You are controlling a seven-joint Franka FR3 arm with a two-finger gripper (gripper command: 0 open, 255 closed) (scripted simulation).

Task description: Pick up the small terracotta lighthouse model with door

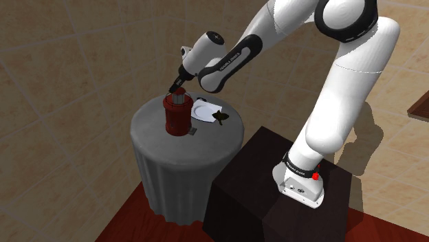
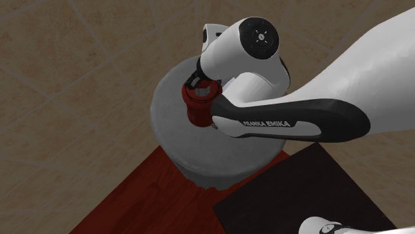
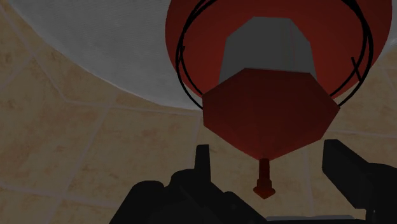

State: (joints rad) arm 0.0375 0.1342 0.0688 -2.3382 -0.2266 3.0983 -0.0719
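Observation:
The lighthouse model [image 1: 177, 117] is dark red with a grey lantern section under a red roof, and it stands upright on a round grey table [image 1: 157, 146]. From the second exterior view the lighthouse [image 2: 198, 106] sits near the table's [image 2: 171, 129] middle. My gripper [image 1: 176, 89] hangs directly over its top. In the wrist view the fingers [image 3: 202, 159] stand apart, open, with the roof [image 3: 267, 114] and its thin red tip between them, untouched. A black wire railing rings the lantern. The door is hidden.
A white plate [image 1: 203, 110] and a small dark leafy object [image 1: 220, 117] lie on the table just beside the lighthouse, toward the arm. The dark stand [image 1: 275, 199] is close by the table. A red wooden floor lies beneath.

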